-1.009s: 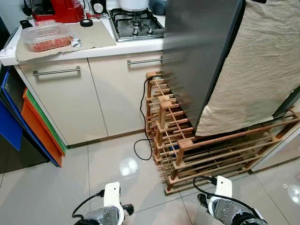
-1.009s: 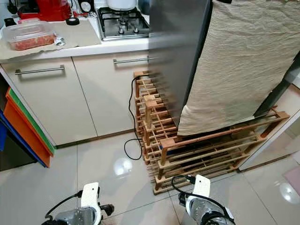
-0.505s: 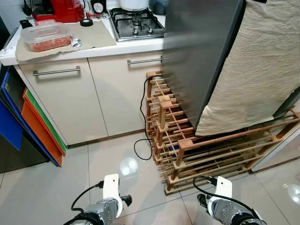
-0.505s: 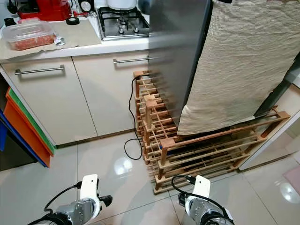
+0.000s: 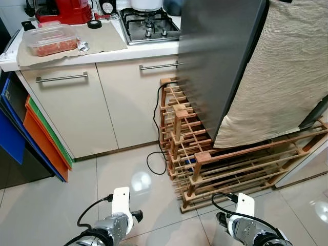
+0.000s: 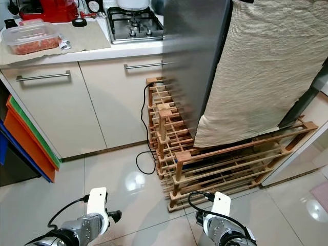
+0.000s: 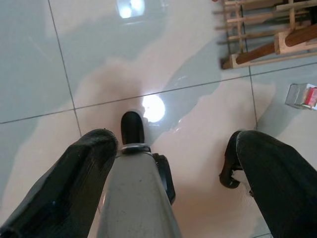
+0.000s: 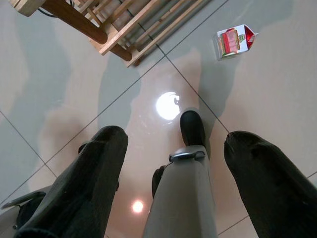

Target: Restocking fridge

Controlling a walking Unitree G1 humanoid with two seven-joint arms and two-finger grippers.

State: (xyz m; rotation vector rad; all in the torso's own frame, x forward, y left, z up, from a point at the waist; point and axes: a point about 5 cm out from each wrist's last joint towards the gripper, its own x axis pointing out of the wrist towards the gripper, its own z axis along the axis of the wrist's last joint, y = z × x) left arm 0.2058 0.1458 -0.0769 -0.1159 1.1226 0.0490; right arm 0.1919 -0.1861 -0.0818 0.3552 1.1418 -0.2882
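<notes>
Both grippers, left gripper (image 7: 171, 163) and right gripper (image 8: 173, 148), hang empty, fingers spread; next: reach small red-white carton (image 8: 234, 40) on glossy tiled floor (image 5: 61, 205), fridge restocking barely started.

we're in a home kitchen: gas hob (image 5: 148, 25), countertop (image 5: 102, 48), cabinets (image 5: 77, 110), steel fridge (image 5: 215, 56), tiled floor (image 5: 118, 184).

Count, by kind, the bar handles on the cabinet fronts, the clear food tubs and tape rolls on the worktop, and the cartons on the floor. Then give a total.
Bar handles: 2
Clear food tub: 1
Tape roll: 1
Carton: 1
Total: 5
</notes>
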